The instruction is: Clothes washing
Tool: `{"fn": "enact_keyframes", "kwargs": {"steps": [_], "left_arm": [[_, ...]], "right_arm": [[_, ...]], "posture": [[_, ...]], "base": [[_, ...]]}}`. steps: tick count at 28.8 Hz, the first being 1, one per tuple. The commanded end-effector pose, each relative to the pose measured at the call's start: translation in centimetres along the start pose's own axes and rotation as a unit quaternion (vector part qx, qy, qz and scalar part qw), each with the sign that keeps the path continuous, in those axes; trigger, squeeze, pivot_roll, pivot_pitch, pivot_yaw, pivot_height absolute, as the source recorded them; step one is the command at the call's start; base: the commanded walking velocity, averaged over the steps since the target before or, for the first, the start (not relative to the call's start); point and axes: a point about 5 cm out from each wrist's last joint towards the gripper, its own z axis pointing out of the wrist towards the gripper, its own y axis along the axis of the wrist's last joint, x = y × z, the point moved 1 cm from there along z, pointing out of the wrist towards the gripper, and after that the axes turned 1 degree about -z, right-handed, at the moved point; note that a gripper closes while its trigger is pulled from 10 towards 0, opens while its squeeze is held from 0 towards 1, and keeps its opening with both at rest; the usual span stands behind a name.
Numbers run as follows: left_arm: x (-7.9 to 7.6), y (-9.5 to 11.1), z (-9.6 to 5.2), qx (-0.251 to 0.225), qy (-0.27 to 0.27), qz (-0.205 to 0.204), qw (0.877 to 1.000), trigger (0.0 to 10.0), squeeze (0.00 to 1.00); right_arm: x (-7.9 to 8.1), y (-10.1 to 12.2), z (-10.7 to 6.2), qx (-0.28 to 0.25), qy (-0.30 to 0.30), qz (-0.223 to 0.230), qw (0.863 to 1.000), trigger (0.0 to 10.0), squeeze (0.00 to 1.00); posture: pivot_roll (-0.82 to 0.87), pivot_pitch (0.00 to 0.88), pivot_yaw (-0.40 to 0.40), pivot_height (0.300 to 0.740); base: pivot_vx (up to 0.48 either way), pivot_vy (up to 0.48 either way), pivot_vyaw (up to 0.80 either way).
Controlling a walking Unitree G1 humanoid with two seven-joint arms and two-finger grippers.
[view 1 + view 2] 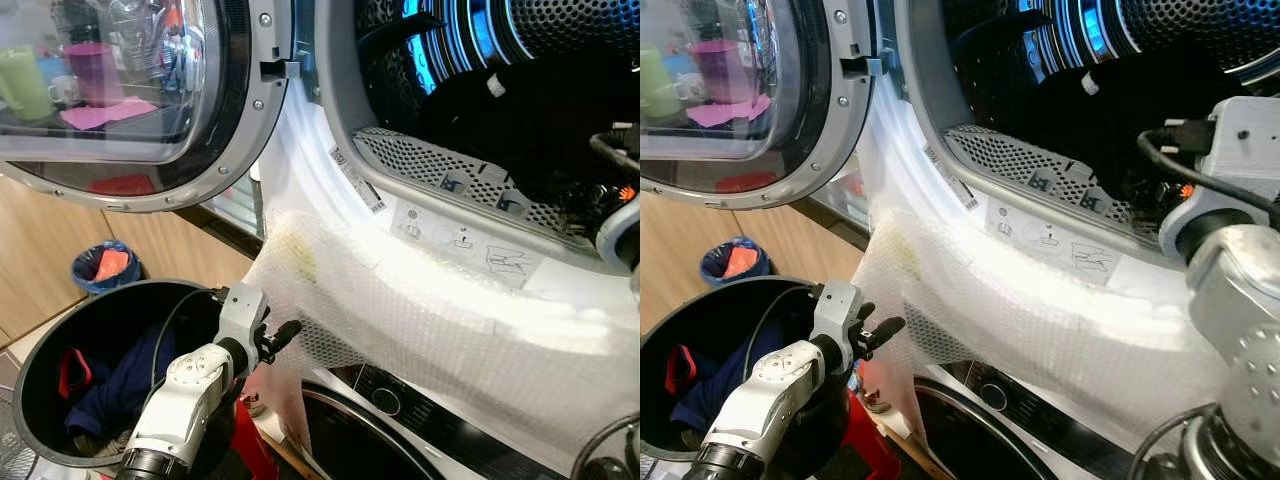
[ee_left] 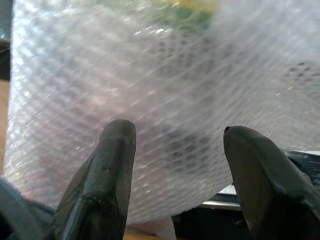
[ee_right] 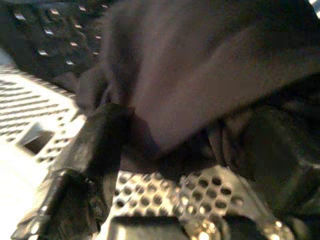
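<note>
The upper machine's drum [image 1: 560, 40] stands open with dark clothes [image 1: 530, 120] piled inside. My right arm [image 1: 1230, 210] reaches into the drum. In the right wrist view the right gripper [image 3: 185, 145] is open, its fingers [image 3: 95, 150] spread on either side of a dark garment [image 3: 200, 75] above the perforated lint grille [image 3: 195, 190]. My left gripper [image 1: 285, 335] is open, close to the bubble wrap [image 1: 400, 310] draped over the machine's front; nothing is between its fingers [image 2: 110, 165]. A black basket [image 1: 60, 310] at lower left holds blue and red clothes [image 1: 120, 380].
The round glass door [image 1: 130, 100] hangs open to the left, above the basket. A second machine [image 1: 400, 420] sits below the bubble wrap. A small blue bin [image 1: 105, 265] stands by the wooden wall. Something red [image 1: 255, 440] stands beside the basket.
</note>
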Motion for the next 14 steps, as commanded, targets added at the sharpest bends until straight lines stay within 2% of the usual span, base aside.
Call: {"fn": "enact_keyframes", "kwargs": {"steps": [1,2,3,6,7,8,9,10,12,13,14], "left_arm": [[-0.1,0.1,-0.2,-0.002,-0.005,-0.004,1.0,10.0,0.0],[-0.1,0.2,-0.2,-0.002,-0.004,-0.004,1.0,10.0,0.0],[0.0,0.2,-0.2,-0.003,-0.003,-0.004,1.0,10.0,0.0],[0.0,0.2,-0.2,-0.003,-0.001,-0.005,1.0,10.0,0.0],[0.0,0.3,-0.1,-0.004,-0.001,-0.005,1.0,10.0,0.0],[-0.1,0.3,-0.1,-0.006,-0.002,-0.005,1.0,10.0,0.0],[-0.1,0.3,-0.1,-0.006,-0.002,-0.005,1.0,10.0,0.0],[-0.2,0.5,-0.1,-0.01,-0.002,-0.006,1.0,10.0,0.0],[-0.2,0.5,-0.1,-0.012,0.0,-0.007,1.0,10.0,0.0],[-0.2,0.5,-0.3,-0.012,0.0,-0.007,1.0,10.0,0.0],[-0.2,0.5,-0.3,-0.012,0.0,-0.007,1.0,10.0,0.0]], "right_arm": [[-0.3,0.8,-0.8,-0.023,0.004,-0.005,1.0,10.0,0.0],[-0.4,1.1,-1.0,-0.03,0.008,-0.006,1.0,10.0,0.0],[-0.3,2.0,-1.5,-0.06,0.026,-0.002,0.998,10.0,0.0],[-0.1,2.7,-1.4,-0.079,0.041,0.002,0.996,10.0,0.0],[0.1,3.1,-1.0,-0.085,0.049,-0.001,0.995,10.0,0.0],[0.5,3.7,0.1,-0.09,0.057,-0.002,0.994,10.0,0.0],[0.5,3.7,0.1,-0.09,0.057,-0.002,0.994,10.0,0.0],[1.0,4.7,1.1,-0.113,0.065,-0.005,0.991,10.0,0.0],[1.2,5.6,1.5,-0.147,0.076,-0.015,0.986,10.0,0.0],[1.5,6.2,1.5,-0.176,0.098,0.004,0.979,10.0,0.0],[1.5,6.2,1.5,-0.176,0.098,0.004,0.979,10.0,0.0]], "posture": [[0.07,0.078,-0.043,0.74],[0.07,0.079,-0.045,0.74],[0.07,0.08,-0.046,0.74],[0.07,0.076,-0.05,0.74],[0.07,0.074,-0.052,0.74],[0.07,0.072,-0.055,0.74],[0.07,0.072,-0.055,0.74],[0.08,0.07,-0.061,0.74],[0.09,0.07,-0.062,0.74],[0.1,0.069,-0.067,0.74],[0.1,0.069,-0.067,0.74]], "base": [[0.0,0.0,0.0],[0.0,0.0,0.0],[0.0,0.0,0.0],[0.0,0.0,0.0],[0.0,0.0,0.0],[0.0,0.0,0.0],[0.0,0.0,0.0],[0.0,0.0,0.0],[0.0,0.0,0.0],[0.0,0.0,0.0],[0.0,0.0,0.0]]}}
